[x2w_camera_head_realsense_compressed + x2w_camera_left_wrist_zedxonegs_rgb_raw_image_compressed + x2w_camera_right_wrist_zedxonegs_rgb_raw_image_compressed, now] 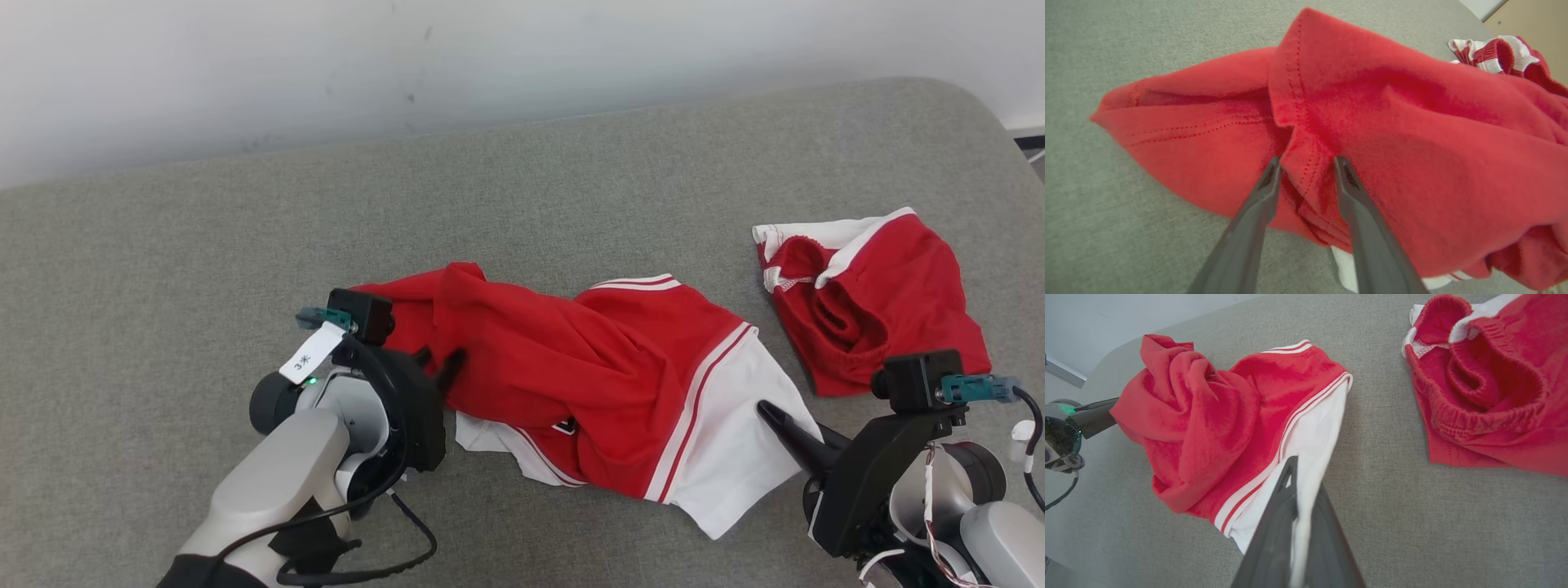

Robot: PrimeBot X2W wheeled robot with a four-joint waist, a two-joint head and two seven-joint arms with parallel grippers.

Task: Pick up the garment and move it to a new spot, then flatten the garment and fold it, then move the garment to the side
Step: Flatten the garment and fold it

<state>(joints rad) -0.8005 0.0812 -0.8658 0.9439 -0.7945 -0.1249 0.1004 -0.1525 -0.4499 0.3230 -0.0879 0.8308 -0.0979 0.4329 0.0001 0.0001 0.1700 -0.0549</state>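
White paper tag (312, 353), hanging by the small black camera (362, 315) on the left wrist: handwritten "3" followed by one mark, star-shaped or a character, cannot tell which. Written in dark ink, running along the tag's length. Red-and-white garment (571, 359): small dark patch (565, 425) near its lower edge, half hidden under a fold, too small to read.

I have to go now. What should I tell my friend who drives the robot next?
The left hand is open, fingers either side of a red fold at the left end of the garment.
The right hand is shut on its white edge.
The garment lies crumpled on the grey table top; red shorts lie apart to its right.
Done: right grip made.
Left: close left hand, lift, move, flatten, fold, set aside.
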